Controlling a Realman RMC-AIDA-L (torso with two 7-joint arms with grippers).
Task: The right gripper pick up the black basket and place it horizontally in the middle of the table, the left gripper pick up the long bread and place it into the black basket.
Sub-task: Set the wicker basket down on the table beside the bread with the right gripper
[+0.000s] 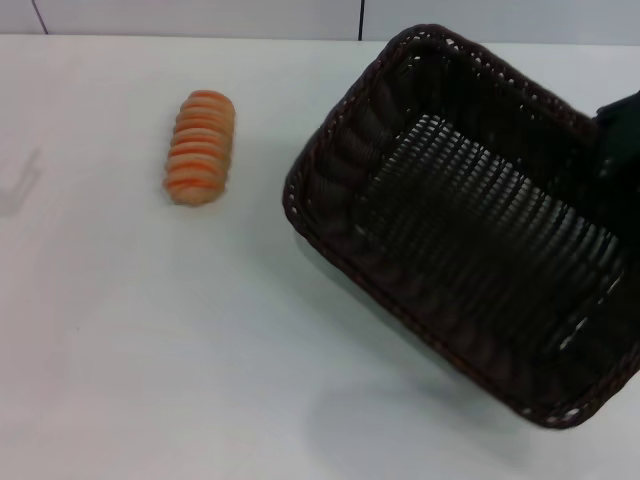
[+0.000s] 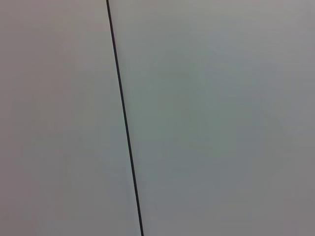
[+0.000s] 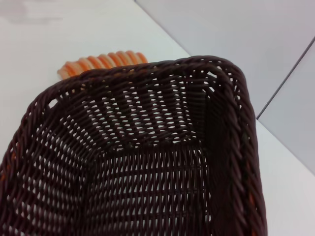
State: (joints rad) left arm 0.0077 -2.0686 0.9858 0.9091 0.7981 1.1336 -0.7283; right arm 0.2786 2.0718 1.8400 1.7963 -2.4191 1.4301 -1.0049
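The black basket (image 1: 470, 230) hangs tilted above the right half of the white table (image 1: 150, 350), with its shadow on the tabletop below it. My right gripper (image 1: 618, 140) shows as a dark shape at the right edge, holding the basket's far right rim. The right wrist view looks into the basket (image 3: 147, 162). The long bread (image 1: 200, 147) lies on the table at the far left, apart from the basket; it also shows beyond the rim in the right wrist view (image 3: 101, 63). My left gripper is out of view.
A pale wall with a dark vertical seam (image 1: 361, 18) runs behind the table's far edge. The left wrist view shows only wall panels and a seam (image 2: 125, 123). A faint shadow (image 1: 20, 185) lies at the table's left edge.
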